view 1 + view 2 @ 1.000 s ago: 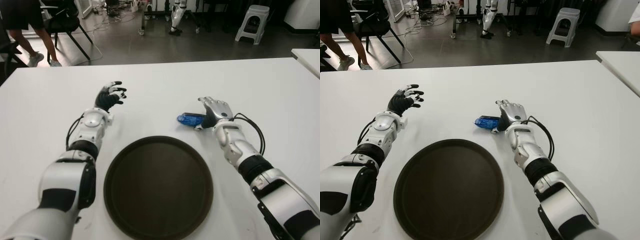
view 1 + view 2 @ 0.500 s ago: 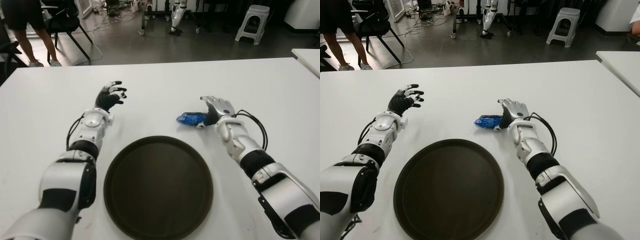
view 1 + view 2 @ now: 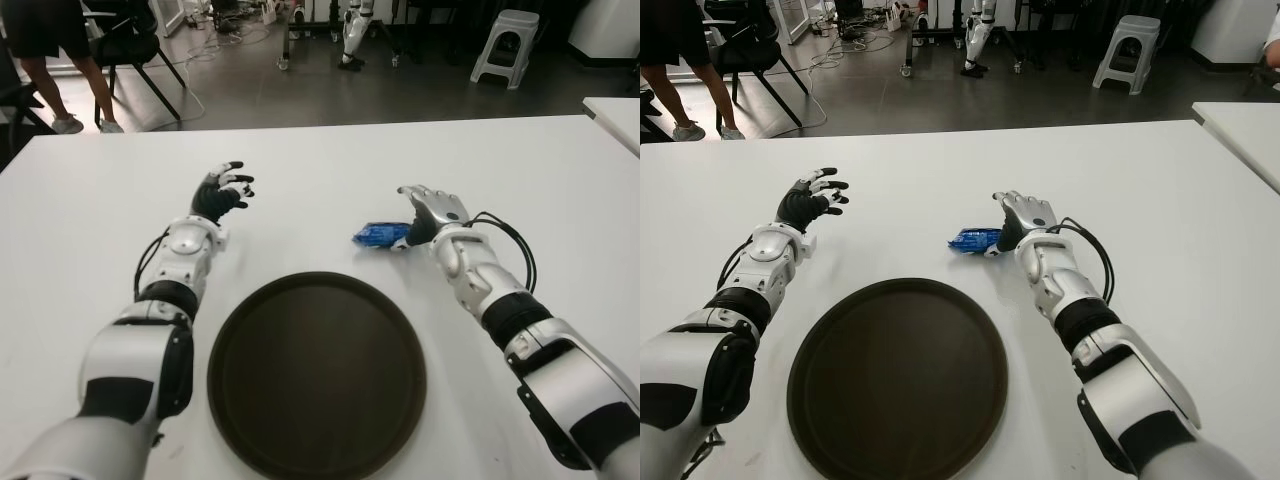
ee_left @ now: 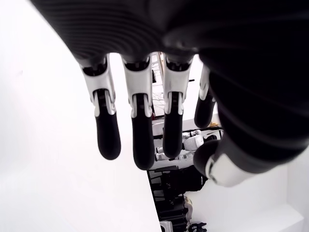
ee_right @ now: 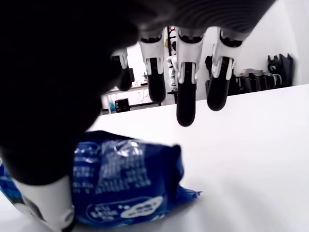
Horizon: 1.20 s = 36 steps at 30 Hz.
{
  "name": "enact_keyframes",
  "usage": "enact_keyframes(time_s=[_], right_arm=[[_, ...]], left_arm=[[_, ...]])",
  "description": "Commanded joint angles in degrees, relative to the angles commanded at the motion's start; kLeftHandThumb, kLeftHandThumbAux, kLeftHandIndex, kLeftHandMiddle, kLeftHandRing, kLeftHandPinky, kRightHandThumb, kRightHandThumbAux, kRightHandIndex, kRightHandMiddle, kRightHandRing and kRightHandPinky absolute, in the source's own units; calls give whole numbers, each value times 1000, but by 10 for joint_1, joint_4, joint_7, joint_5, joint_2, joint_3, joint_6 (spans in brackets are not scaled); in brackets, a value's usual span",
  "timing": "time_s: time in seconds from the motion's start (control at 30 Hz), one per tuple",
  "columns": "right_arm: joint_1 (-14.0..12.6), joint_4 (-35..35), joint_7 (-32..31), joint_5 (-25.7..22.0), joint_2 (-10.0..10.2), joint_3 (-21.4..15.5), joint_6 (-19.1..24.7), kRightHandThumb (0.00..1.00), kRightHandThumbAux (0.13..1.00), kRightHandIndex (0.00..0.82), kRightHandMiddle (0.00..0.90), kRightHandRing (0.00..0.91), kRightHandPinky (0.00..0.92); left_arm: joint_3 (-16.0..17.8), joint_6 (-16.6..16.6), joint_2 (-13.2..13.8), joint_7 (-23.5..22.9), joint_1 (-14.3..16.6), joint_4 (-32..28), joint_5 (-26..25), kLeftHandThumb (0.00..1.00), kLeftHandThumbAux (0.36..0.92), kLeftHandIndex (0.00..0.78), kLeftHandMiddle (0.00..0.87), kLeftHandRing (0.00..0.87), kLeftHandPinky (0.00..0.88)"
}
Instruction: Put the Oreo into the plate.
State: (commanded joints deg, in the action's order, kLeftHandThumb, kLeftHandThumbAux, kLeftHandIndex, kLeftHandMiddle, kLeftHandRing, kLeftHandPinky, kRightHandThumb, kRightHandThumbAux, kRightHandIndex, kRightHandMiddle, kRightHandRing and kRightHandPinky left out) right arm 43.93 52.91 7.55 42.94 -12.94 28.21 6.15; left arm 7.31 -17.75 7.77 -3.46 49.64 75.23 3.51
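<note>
None of the task's real work is done yet. On the left, the left hand shows over the white bench, fingers spread and holding nothing. In the middle, the dark round plate holds nothing. Just beyond its far rim, to the right, the blue Oreo packet lies on the bench. The right hand is right beside it, thumb against the wrapper, fingers extended above, not closed. Grasping, lifting and placing remain.
</note>
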Motion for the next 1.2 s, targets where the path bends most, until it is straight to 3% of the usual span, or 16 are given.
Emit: enact_keyframes(time_s=[0.3, 0.6, 0.87, 1.2], right_arm=[[10, -31, -45, 1, -1, 7, 3, 0, 737, 101, 94, 117, 154], [18, -41, -119, -6, -18, 16, -45, 0, 699, 82, 68, 81, 101], [26, -42, -162, -15, -15, 15, -73, 0, 702, 75, 56, 53, 80], [13, -85, -218, -16, -17, 18, -74, 0, 681, 54, 27, 28, 58]], left_arm=[[3, 0, -3, 2, 1, -1, -2, 95, 716, 191, 311, 354, 398], [5, 2, -5, 5, 2, 0, -2, 83, 716, 188, 319, 367, 401], [5, 3, -5, 7, 3, -1, -1, 70, 721, 189, 305, 335, 370], [9, 5, -8, 7, 4, -1, -6, 86, 722, 173, 298, 336, 374]])
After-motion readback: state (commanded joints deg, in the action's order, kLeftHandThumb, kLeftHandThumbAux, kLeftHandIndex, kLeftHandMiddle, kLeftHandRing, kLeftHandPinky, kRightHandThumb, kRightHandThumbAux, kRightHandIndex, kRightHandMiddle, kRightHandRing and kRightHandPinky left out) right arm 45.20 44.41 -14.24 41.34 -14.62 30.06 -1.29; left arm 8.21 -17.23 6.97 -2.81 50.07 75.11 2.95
